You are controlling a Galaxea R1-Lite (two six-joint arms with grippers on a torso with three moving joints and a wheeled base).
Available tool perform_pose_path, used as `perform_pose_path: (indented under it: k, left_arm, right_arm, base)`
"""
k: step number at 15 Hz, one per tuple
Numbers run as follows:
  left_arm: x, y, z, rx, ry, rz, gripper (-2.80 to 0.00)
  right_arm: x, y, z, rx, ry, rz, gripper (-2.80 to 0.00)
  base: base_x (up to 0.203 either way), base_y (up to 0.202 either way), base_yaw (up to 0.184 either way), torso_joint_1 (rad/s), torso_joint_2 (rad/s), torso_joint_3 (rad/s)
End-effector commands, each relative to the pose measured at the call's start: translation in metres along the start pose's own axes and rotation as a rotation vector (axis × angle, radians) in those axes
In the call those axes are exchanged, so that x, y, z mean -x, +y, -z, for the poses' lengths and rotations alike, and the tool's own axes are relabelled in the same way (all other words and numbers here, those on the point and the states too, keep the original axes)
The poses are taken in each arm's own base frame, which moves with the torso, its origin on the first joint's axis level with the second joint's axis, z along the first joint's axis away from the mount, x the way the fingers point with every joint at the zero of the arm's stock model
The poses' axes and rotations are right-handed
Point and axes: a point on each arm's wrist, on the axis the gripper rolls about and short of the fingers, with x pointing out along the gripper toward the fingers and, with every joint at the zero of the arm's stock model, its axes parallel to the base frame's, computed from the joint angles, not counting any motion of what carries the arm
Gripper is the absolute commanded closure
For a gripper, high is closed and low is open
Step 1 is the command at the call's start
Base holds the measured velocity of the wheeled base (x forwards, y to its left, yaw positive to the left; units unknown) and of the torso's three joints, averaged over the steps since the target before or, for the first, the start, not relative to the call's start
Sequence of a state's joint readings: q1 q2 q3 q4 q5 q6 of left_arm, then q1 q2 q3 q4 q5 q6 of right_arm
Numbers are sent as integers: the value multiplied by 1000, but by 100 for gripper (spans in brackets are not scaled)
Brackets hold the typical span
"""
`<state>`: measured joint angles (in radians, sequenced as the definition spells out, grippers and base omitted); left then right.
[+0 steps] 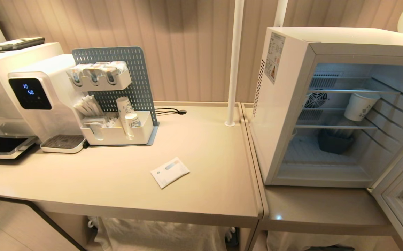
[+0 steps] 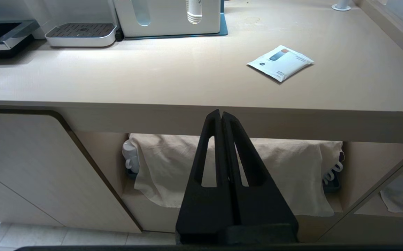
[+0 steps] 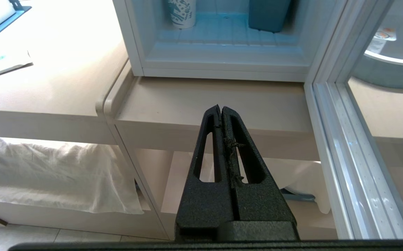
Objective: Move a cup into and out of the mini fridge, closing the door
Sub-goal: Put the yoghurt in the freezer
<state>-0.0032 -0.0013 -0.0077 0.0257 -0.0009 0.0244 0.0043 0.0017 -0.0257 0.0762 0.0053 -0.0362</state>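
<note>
The white mini fridge (image 1: 281, 104) stands on the low right counter. Its glass door (image 1: 400, 195) is swung wide open to the right. Inside, a short white cup (image 1: 359, 106) with small prints sits on the middle wire shelf, its top partly behind the shelf above. Neither arm shows in the head view. My left gripper (image 2: 221, 112) is shut and empty, held low in front of the long counter's edge. My right gripper (image 3: 220, 107) is shut and empty too, below the fridge (image 3: 222, 66), with the door frame (image 3: 333, 139) beside it.
A paper cup with blue print (image 3: 182, 14) and a dark blue box (image 1: 335, 143) stand on the fridge floor. On the long counter (image 1: 117, 181) lie a white sachet (image 1: 170, 172), a cup organiser (image 1: 117, 132) and a water dispenser (image 1: 37, 101). A white pole (image 1: 234, 62) rises beside the fridge.
</note>
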Motion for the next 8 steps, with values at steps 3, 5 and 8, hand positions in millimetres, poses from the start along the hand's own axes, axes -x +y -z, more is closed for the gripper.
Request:
perform_pose_path:
  k: [3,5,8]
  left_arm:
    - [0,0,0,0,0,0,0]
    - [0,0,0,0,0,-1,0]
    - [0,0,0,1,0,-1,0]
  right_arm:
    - [-1,0,0,4,-18,1,0]
    - [-2,0,-1,-10,-53,3,0]
    - [0,0,-9,-2,-77,10,0]
  base:
    - [0,0,0,0,0,0]
    - [0,0,0,0,0,0]
    - [0,0,0,0,0,0]
